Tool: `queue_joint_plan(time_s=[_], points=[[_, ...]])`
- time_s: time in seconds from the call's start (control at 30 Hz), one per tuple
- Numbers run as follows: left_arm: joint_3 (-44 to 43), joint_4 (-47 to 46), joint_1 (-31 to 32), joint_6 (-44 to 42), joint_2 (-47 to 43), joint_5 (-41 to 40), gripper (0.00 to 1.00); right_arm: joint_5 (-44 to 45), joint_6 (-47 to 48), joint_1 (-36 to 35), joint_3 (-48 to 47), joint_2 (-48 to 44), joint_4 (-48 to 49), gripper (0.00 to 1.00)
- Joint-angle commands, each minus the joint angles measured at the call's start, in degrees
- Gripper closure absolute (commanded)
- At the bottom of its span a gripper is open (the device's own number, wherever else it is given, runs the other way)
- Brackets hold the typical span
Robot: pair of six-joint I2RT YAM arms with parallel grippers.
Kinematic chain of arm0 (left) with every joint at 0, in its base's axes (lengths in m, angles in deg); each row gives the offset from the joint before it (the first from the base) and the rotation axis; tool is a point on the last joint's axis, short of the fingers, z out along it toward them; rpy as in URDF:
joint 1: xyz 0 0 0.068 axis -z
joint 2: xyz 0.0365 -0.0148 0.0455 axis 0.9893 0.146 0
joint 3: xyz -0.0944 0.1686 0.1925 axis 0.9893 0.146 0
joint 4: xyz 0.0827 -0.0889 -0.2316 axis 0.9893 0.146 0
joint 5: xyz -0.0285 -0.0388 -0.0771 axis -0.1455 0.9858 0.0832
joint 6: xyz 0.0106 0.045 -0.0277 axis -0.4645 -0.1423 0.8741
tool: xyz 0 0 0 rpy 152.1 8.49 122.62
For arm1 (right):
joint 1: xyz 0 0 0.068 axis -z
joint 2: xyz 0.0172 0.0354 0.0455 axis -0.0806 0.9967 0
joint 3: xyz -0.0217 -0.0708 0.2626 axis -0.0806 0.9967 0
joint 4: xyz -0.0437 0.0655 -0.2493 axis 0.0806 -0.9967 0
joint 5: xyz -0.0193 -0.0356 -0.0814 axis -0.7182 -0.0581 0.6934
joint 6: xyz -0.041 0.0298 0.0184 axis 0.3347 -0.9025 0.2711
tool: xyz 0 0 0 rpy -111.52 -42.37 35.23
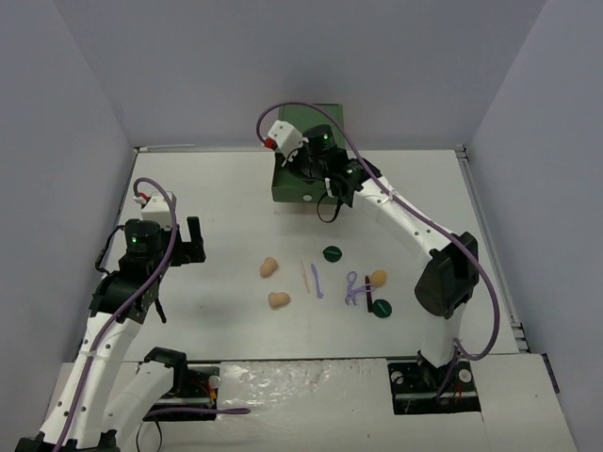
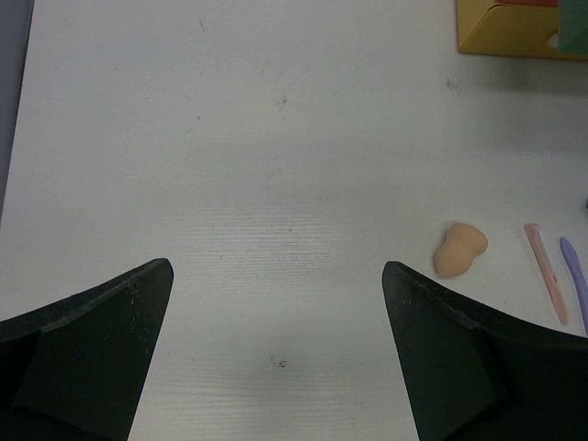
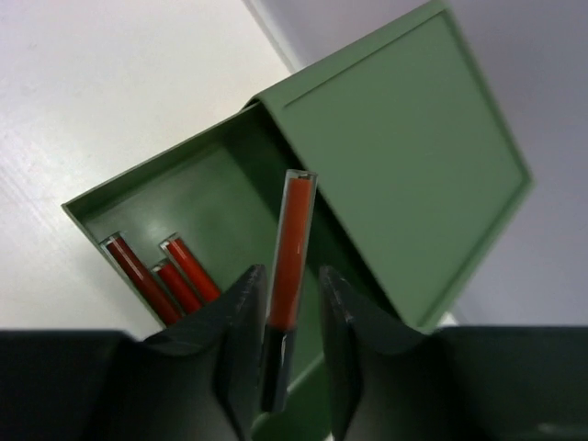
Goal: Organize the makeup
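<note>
I've got the white table [image 1: 226, 207] in view, with the green box [image 1: 294, 188] at its far edge and its drawer [image 3: 184, 202] pulled out. The left gripper [image 2: 277, 271] hovers over bare table on the left, fingers spread wide and holding nothing. The right gripper [image 3: 288, 294] is over the open drawer, fingers opening around the dark end of a red stick [image 3: 296, 248]. The rest of the makeup lies mid-table. Two sponges [image 1: 268, 267] [image 1: 278, 300] sit near each other, and a third sponge [image 1: 378, 278] lies further right. One dark disc [image 1: 332, 253] is behind that group and another disc [image 1: 382, 307] is near the third sponge. Two lilac tools [image 1: 317, 281] [image 1: 351, 287] lie between the sponges, with a pale orange stick [image 1: 302, 275] just left of them. Three more red sticks [image 3: 161, 276] lie in the drawer's corner.
</note>
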Motion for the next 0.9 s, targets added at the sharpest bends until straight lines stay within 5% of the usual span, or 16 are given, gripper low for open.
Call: queue_joint_plan(time_s=[0.0,0.1,0.2,0.4,0.6,0.87], points=[[-2.4,-2.8,-0.3,0.4,-0.4,0.3,0.03,-2.3,0.9,0.7,-4.3,-0.7,1.8,0.62],[-2.4,-2.8,-0.3,0.5,-0.8,0.5,0.03,-1.1,-2.8,1.3,-3.8,-2.2,3.6,0.38],[-2.4,-2.8,-0.3,0.5,-1.0,0.5,0.03,4.4,-7.9,1.8,-1.5,-5.3,5.2,0.26],[-2.5,-2.8,-0.3,0.5,-1.2,0.4,0.03,16.2,-29.4,1.8,14.8,-19.5,5.4,0.25],[-2.5,-2.7,-0.3,0.6,-1.0,0.9,0.03,15.5,-50.9,1.7,40.1,-37.2,2.7,0.33],[-2.6,-2.7,-0.3,0.6,-0.2,0.7,0.03,12.2,-63.8,1.6,61.0,-47.8,-4.0,0.41]])
